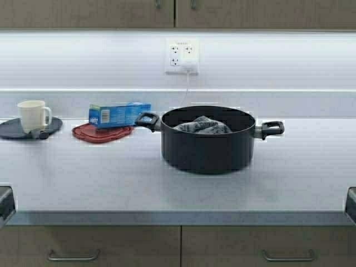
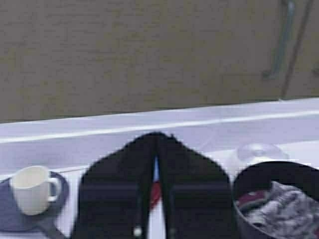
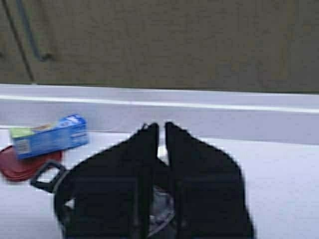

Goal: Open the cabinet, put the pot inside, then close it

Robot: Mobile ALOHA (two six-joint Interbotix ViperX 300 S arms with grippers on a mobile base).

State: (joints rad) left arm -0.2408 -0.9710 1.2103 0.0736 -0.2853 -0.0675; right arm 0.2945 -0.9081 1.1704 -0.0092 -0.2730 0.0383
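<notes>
Above the countertop (image 1: 111, 183), along the top of my high view, the cabinet (image 1: 83, 14) shows only the lower strip of its two tan doors, both closed, so nothing of the task looks done: opening, loading and closing all remain. Near the middle of the countertop, toward its back edge, sits the pot (image 1: 207, 146), upright, with a grey cloth (image 1: 203, 126) inside. Its two side handles point left and right, so its long axis runs parallel to the front edge. Toward the left end lie a blue box (image 1: 118, 114) on a red lid (image 1: 102, 133), then a white mug (image 1: 32, 115). My left gripper (image 2: 155, 164) and right gripper (image 3: 161, 144) are both partly open, holding nothing.
</notes>
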